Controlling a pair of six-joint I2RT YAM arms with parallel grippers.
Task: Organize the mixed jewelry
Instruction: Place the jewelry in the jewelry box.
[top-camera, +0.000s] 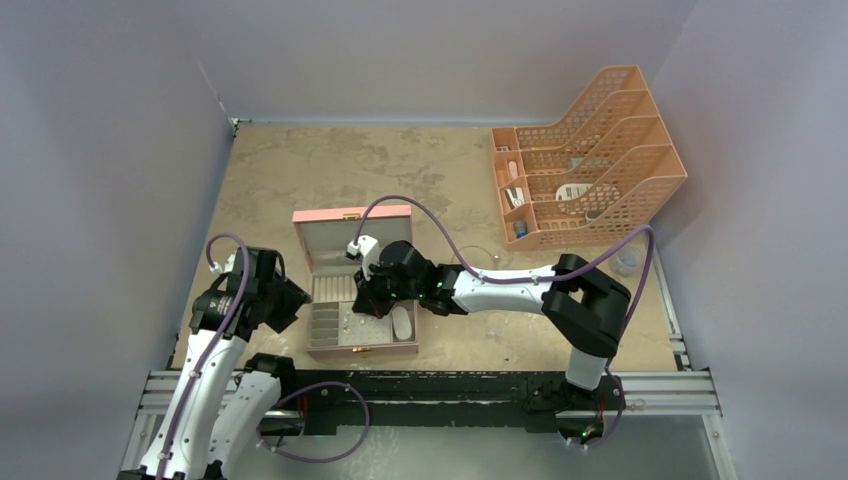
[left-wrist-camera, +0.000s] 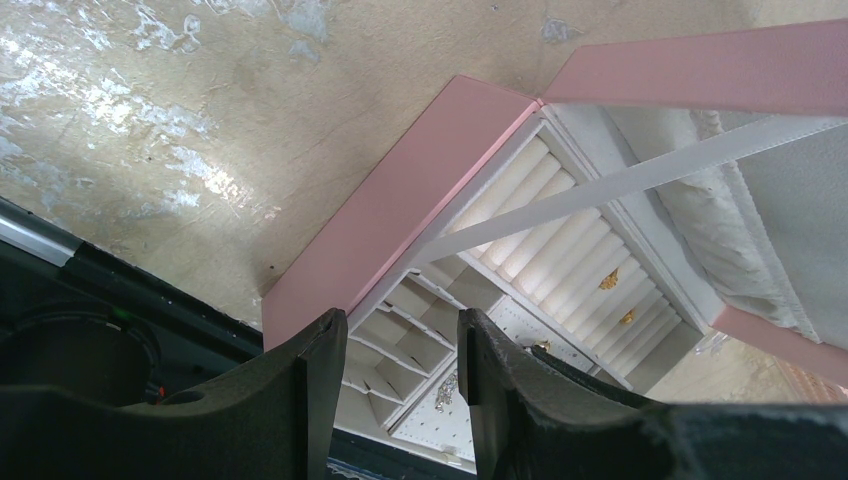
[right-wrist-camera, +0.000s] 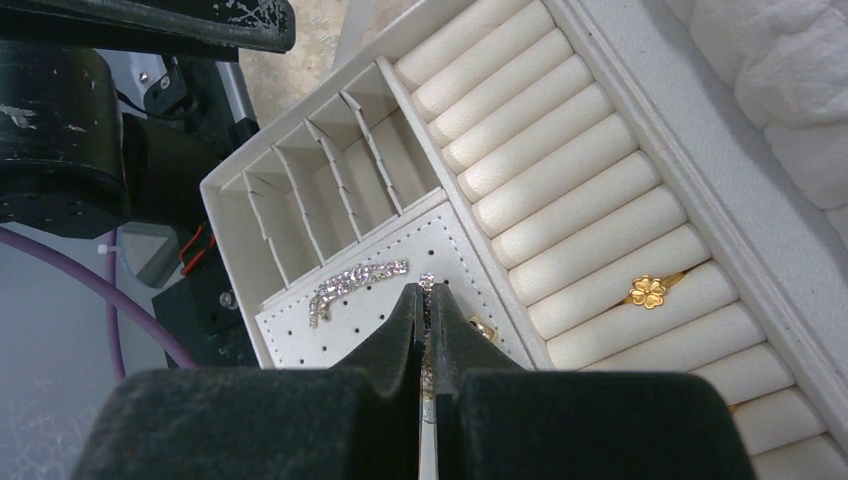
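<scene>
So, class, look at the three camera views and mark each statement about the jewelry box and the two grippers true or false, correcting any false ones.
1. The pink box has its lid open. True.
2. The left gripper is clamped on a ring. False: its jaws stand apart with nothing between them, beside the box.
3. A gold flower ring sits between the ring rolls. True.
4. The silvery chain piece lies in one of the small divided compartments. False: it lies on the perforated panel.
5. The right gripper is shut, over the perforated panel. True.
</scene>
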